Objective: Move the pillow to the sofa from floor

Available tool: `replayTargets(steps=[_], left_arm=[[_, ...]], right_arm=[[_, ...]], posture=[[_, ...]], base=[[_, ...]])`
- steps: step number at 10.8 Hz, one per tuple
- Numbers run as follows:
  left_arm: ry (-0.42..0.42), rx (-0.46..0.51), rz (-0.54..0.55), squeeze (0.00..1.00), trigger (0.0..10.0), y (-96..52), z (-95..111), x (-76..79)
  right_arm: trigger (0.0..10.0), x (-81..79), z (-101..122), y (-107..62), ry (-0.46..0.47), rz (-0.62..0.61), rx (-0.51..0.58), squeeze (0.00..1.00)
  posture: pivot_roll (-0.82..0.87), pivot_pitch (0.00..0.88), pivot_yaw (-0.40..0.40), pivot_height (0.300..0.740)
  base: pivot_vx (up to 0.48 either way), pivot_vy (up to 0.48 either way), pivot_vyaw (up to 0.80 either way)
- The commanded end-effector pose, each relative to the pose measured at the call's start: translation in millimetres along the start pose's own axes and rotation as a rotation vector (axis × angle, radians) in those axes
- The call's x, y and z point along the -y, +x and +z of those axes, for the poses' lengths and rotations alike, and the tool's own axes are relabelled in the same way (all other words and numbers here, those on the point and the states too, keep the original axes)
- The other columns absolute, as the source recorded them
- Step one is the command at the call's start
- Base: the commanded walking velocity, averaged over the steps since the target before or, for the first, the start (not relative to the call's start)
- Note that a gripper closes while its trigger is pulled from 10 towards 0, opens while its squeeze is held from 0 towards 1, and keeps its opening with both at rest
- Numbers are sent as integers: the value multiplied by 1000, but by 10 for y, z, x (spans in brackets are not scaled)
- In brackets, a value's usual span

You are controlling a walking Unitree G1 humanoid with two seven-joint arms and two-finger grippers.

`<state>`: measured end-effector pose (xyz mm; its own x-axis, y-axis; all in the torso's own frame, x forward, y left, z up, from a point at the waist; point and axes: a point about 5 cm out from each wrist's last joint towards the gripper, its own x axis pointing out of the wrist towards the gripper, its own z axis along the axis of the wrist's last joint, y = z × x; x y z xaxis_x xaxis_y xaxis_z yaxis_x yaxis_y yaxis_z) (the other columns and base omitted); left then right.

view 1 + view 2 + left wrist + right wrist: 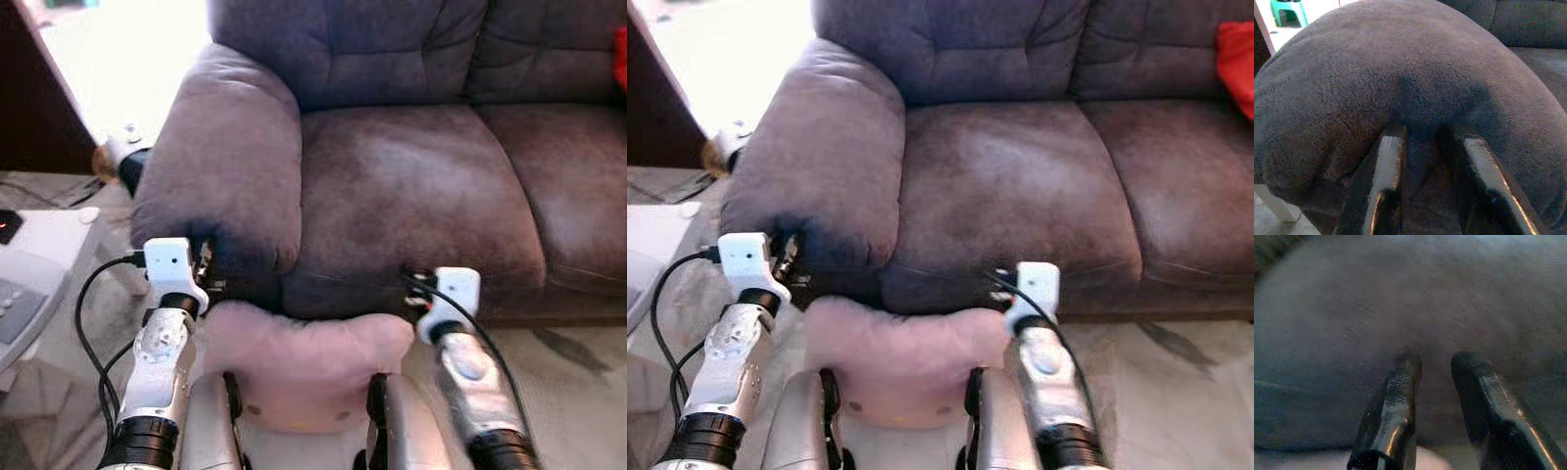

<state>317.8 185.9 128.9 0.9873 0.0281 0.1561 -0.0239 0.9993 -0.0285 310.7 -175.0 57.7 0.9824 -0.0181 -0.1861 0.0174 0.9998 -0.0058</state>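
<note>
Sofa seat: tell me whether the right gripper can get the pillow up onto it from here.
Probably yes. The pink pillow sits loose on the floor just below the seat cushion, which lies bare ahead of the right gripper; only the seat's front edge must be cleared.

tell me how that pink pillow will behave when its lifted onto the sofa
The pink pillow likely sags. It looks light and soft, so it may squash against the sofa front edge rather than slide up.
</note>
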Motion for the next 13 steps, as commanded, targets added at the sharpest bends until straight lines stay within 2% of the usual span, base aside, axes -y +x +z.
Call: replayTargets(steps=[1, 2, 3, 4, 5, 6, 7, 8, 9, 10, 11, 13], left_arm=[[11, 7, 9, 0, 10000, -3, 18, -33], [13, 4, 6, 0, 10000, -6, 15, -34], [13, 2, 5, 0, 10000, -8, 13, -34], [16, -3, 4, 0, 10000, -8, 7, -35], [16, -5, 0, 0, 10000, -6, 6, -30], [17, -6, -2, 0, 10000, -3, 3, -25], [17, -8, -7, 0, 10000, -8, 2, -22], [19, -9, -10, 0, 10000, -8, 1, -20], [19, -8, -11, 0, 10000, -5, 6, -22], [19, -9, -11, 0, 10000, -6, 2, -21], [15, -10, -16, 0, 10000, -8, -9, -4], [6, -9, -18, 0, 10000, -16, -14, 14]], right_arm=[[10000, -11, -173, -43, -17, -5, -92, 0], [10000, 3, -321, -66, 23, -18, -186, 0], [10000, -2, -383, -78, 70, -23, -226, 1000], [10000, -34, -518, -98, 181, -23, -345, 1000], [10000, -67, -587, -96, 265, -16, -407, 1000], [10000, -60, -611, -88, 295, -26, -436, 1000], [10000, -78, -638, -77, 373, -31, -479, 1000], [10000, -94, -631, -60, 408, -30, -483, 1000], [10000, -96, -609, -34, 403, -28, -484, 1000], [10000, -106, -547, 13, 416, -17, -446, 1000], [10000, -113, -476, 60, 368, 1, -408, 0], [10000, -100, -450, 87, 374, -6, -379, 0]], posture=[[116, 174, -12, 523], [118, 176, -11, 523], [117, 175, -11, 523], [117, 178, -11, 523], [120, 178, -11, 523], [121, 179, -9, 523], [123, 177, -6, 523], [127, 176, -6, 523], [129, 177, -5, 523], [127, 178, -2, 523], [126, 181, -2, 523], [133, 203, -5, 523]], base=[[0, 0, 0], [0, 0, 0], [0, 0, 0], [0, 0, 0], [0, 0, 0], [0, 0, 0], [0, 0, 0], [0, 0, 0], [0, 0, 0], [0, 0, 0], [0, 0, 0], [0, 0, 0]])
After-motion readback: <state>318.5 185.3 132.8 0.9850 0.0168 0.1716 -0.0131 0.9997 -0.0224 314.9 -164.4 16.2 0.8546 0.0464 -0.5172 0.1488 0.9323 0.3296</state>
